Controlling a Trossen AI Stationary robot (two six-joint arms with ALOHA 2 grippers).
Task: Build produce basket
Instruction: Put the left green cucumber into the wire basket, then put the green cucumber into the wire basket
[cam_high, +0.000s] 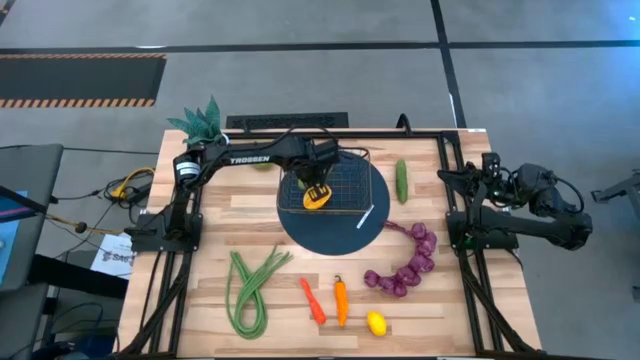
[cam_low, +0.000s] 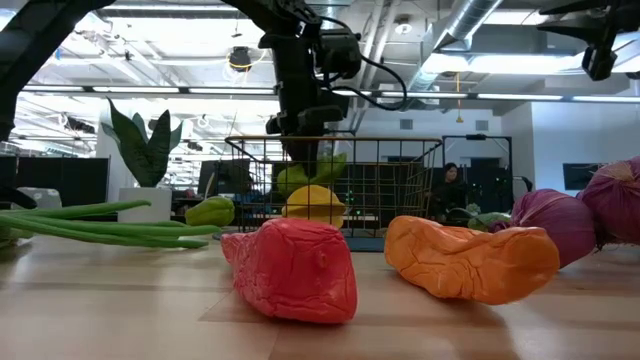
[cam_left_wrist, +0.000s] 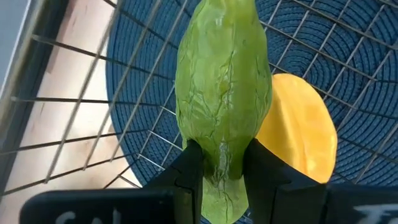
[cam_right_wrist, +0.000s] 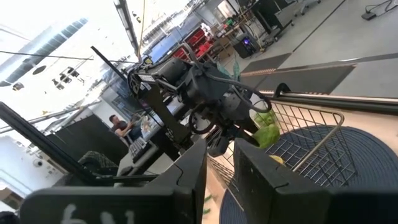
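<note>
The wire basket (cam_high: 368, 178) stands on a dark blue round mat (cam_high: 300, 235) at the table's far middle. A yellow fruit (cam_high: 317, 197) lies in the basket. My left gripper (cam_left_wrist: 224, 177) reaches down into the basket, shut on a wrinkled green fruit (cam_left_wrist: 221, 81) that sits just above the yellow fruit (cam_low: 313, 203). At the table's right edge my right gripper (cam_right_wrist: 221, 171) waits, raised and pointing level toward the basket. A narrow gap shows between its fingers, with nothing in it. My left gripper pinches the green fruit's narrow end (cam_left_wrist: 222, 158) between its two fingers (cam_left_wrist: 191, 171). The fingers come steeply from above. The fruit hangs between them inside the basket (cam_low: 400, 180), its long body stretching out sideways above the yellow fruit (cam_left_wrist: 298, 130). I cannot tell whether the two fruits touch.
On the bare wood lie a cucumber (cam_high: 401, 180), a purple grape string (cam_high: 405, 265), green beans (cam_high: 250, 285), a red pepper (cam_high: 313, 300), an orange pepper (cam_high: 341, 300), a lemon (cam_high: 376, 322) and a green fruit (cam_low: 210, 212). A potted plant (cam_high: 200, 122) stands at the far left corner.
</note>
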